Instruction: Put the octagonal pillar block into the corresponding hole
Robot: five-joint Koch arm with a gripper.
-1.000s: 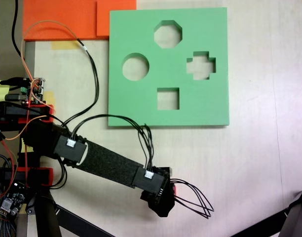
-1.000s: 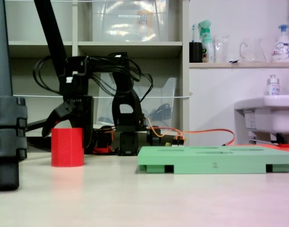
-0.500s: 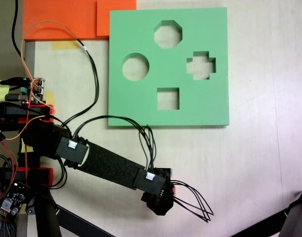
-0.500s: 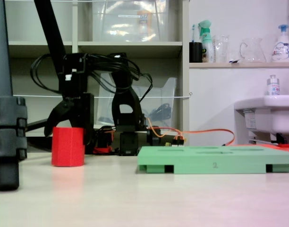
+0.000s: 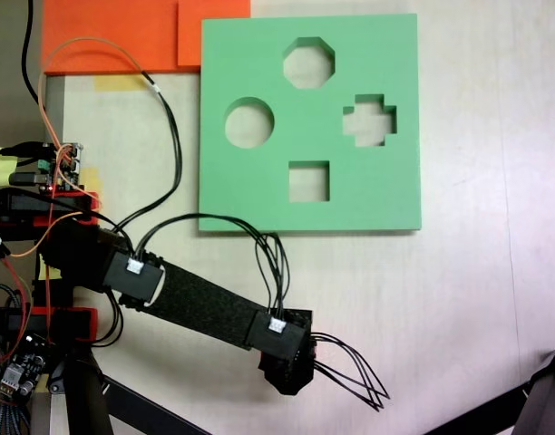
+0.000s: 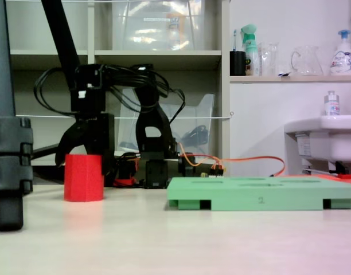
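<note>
- Gripper [image 6: 84, 156] is hanging over the octagonal pillar block [image 6: 84, 177] in a low side-on fixed view, with one dark jaw slanting down on the block's left and a broad dark part of the arm standing just behind its right side; the jaws are spread around the block's top, and I judge that they are not yet pressing on it.
- Seen from above, the arm [image 5: 191, 308] is reaching from the left edge toward the lower middle, and its black wrist is covering the block completely.
- Green foam board [image 5: 386, 195] is lying flat on the pale table [image 5: 477, 299], well apart from the gripper; in the view from above it is sitting up and to the right of the wrist, and in the side-on view it is lying to the right of the block.
- Corresponding hole [image 5: 309, 62] is the eight-sided cutout near the board's top edge in the view from above, on the side farthest from the gripper, with the round cutout [image 5: 249, 123] and the square cutout [image 5: 309, 181] lying between.
- The block is standing upright on the table, its long axis vertical, directly under the gripper rather than off to one side.
- My reading is that the coming move is turning on this: a straight drop and a squeeze, then a carry over the board's nearer cutouts to the far hole.
</note>
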